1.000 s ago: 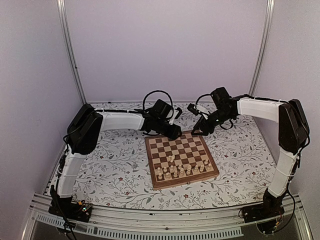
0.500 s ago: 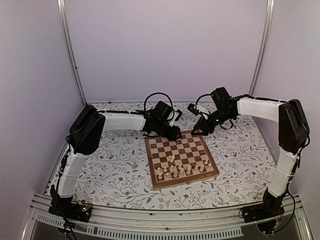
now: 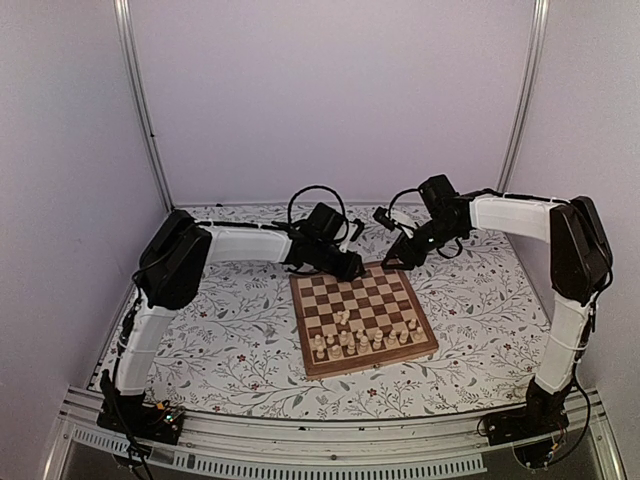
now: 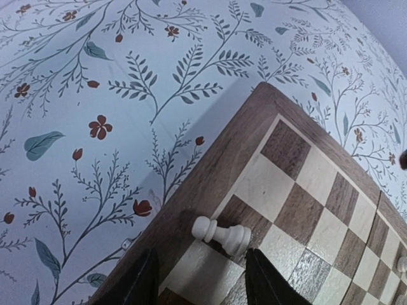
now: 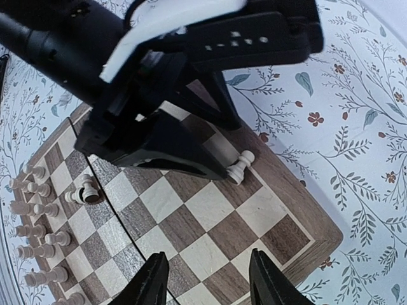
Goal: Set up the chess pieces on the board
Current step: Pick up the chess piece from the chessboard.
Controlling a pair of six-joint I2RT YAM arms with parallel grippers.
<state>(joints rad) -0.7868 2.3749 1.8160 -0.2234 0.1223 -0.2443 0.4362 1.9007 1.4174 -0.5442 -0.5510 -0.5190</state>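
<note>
The board (image 3: 372, 296) lies mid-table, with several pale chess pieces (image 3: 362, 338) on its near rows. In the left wrist view one pale pawn (image 4: 222, 234) lies on its side at the board's (image 4: 299, 190) far edge, half on the wood border. My left gripper (image 4: 200, 257) stands open astride it; the right finger (image 4: 262, 283) is almost at the pawn's base and the left finger (image 4: 141, 283) is well clear. The right wrist view shows the same pawn (image 5: 240, 166) beside the left gripper's black body (image 5: 165, 143). My right gripper (image 5: 208, 254) hovers open over bare squares.
The floral tabletop (image 3: 230, 340) surrounds the board. Both grippers (image 3: 350, 268) (image 3: 394, 259) are close together at the board's far edge. Another piece (image 5: 82, 190) lies tipped mid-board, and standing pieces (image 5: 35, 216) line the far-left of the right wrist view.
The right gripper has drifted slightly left toward the board's far corner. The left arm has shifted a little over the far edge.
</note>
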